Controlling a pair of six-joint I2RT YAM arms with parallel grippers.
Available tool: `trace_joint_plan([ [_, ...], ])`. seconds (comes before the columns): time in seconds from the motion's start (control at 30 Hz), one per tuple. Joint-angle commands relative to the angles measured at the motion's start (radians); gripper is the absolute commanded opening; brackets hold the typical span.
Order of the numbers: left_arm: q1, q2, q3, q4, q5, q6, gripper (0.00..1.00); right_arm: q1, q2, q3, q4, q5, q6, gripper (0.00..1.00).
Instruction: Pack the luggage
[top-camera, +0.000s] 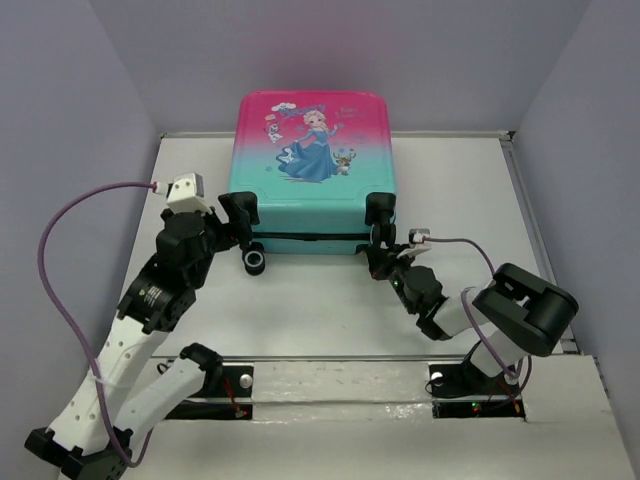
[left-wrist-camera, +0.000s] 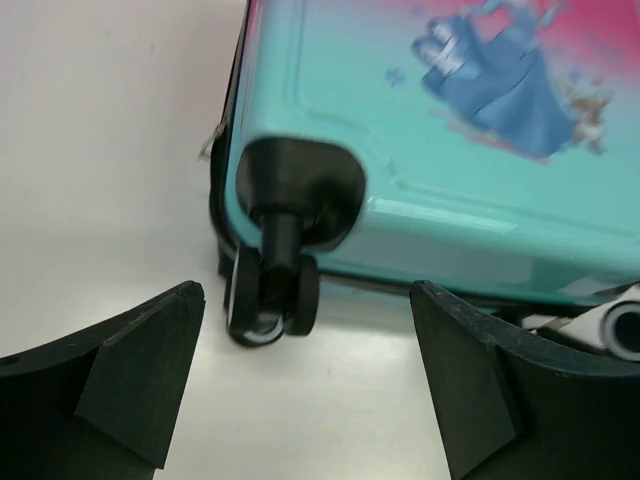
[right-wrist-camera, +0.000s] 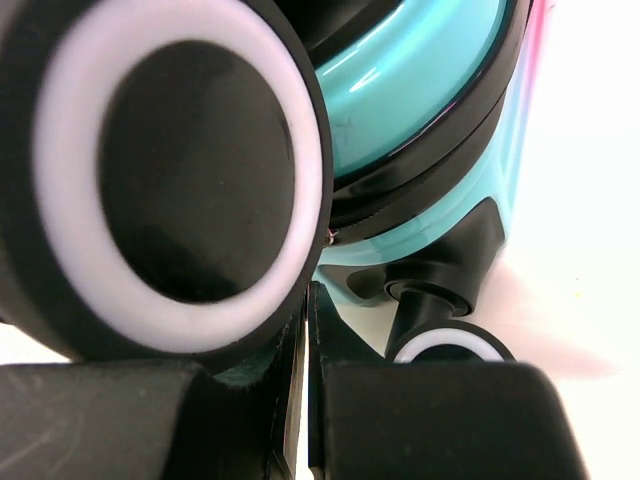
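The luggage, a pink-to-teal suitcase with a princess print, lies closed and flat on the white table, printed side up, wheels toward me. My left gripper is open and empty at its near left corner. In the left wrist view the black left wheel stands just beyond the jaws, under the teal shell. My right gripper is at the near right corner, shut with only a thin slit between the fingers. A black-and-white wheel fills the view right above the fingertips; a second wheel shows behind.
Grey walls close in the table on the left, back and right. The left wheel sticks out in front of the case. Purple cables loop from both wrists. A white rail runs along the near edge between the arm bases.
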Motion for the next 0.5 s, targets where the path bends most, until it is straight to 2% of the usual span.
trace_joint_plan([
  [0.0,0.001,-0.001,-0.031,-0.177,-0.063,-0.045,0.97,0.019,-0.054,0.046,-0.005,-0.096,-0.025,0.07],
  [0.1,0.002,0.005,0.001,-0.228,-0.109,-0.058,0.99,0.019,-0.059,0.063,-0.023,-0.124,-0.034,0.07],
  [0.2,0.005,0.082,-0.004,-0.219,0.035,-0.026,0.99,0.019,-0.030,0.066,0.013,-0.133,-0.028,0.07],
  [0.47,0.057,0.258,-0.024,-0.079,0.150,0.053,0.99,0.019,-0.039,0.074,-0.009,-0.170,-0.039,0.07],
])
